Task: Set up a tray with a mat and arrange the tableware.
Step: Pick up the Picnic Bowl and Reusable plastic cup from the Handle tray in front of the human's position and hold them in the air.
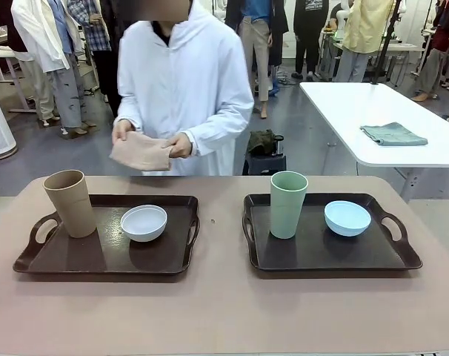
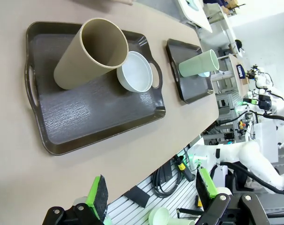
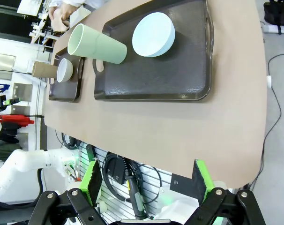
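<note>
Two dark brown trays lie on the table. The left tray (image 1: 106, 256) (image 2: 85, 122) carries a tan cup (image 1: 70, 202) (image 2: 90, 52) and a white bowl (image 1: 144, 222) (image 2: 137, 71). On the right tray (image 1: 328, 248) (image 3: 179, 70) stand a pale green cup (image 1: 287, 204) (image 3: 96, 43) and a light blue bowl (image 1: 347, 217) (image 3: 153, 34). At the far side a person holds a folded beige mat (image 1: 141, 151) in both hands. My left gripper (image 2: 151, 197) is open, back beyond the table's near edge. My right gripper (image 3: 149, 180) is open too, off the near edge.
A white table (image 1: 387, 119) with a folded grey-green cloth (image 1: 393, 133) stands at the back right. A dark bag (image 1: 263, 142) sits on a stool behind the table. Bare tabletop (image 1: 221, 311) lies between and in front of the trays.
</note>
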You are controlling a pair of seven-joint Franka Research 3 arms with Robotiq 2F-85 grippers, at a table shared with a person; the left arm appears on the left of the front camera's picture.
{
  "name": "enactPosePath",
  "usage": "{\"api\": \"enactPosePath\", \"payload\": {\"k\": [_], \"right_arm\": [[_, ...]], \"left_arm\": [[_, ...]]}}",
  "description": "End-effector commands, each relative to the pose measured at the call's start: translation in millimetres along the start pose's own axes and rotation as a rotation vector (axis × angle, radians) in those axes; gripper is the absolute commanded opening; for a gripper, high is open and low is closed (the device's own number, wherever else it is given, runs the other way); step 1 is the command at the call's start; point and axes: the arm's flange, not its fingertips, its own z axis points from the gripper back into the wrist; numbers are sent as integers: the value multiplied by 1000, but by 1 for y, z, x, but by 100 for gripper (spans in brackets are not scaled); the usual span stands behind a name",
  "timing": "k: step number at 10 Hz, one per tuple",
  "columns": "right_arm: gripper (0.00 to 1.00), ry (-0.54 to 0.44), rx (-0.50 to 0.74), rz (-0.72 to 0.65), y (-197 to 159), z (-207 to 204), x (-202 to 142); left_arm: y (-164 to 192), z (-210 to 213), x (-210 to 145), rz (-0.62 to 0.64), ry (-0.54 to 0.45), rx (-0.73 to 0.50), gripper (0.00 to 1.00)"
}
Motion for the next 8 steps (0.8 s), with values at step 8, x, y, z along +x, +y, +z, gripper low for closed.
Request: {"api": "enactPosePath", "payload": {"k": [8], "right_arm": [[100, -9, 29, 13, -1, 0, 1]], "left_arm": [[2, 1, 1, -19, -12, -23, 100]]}}
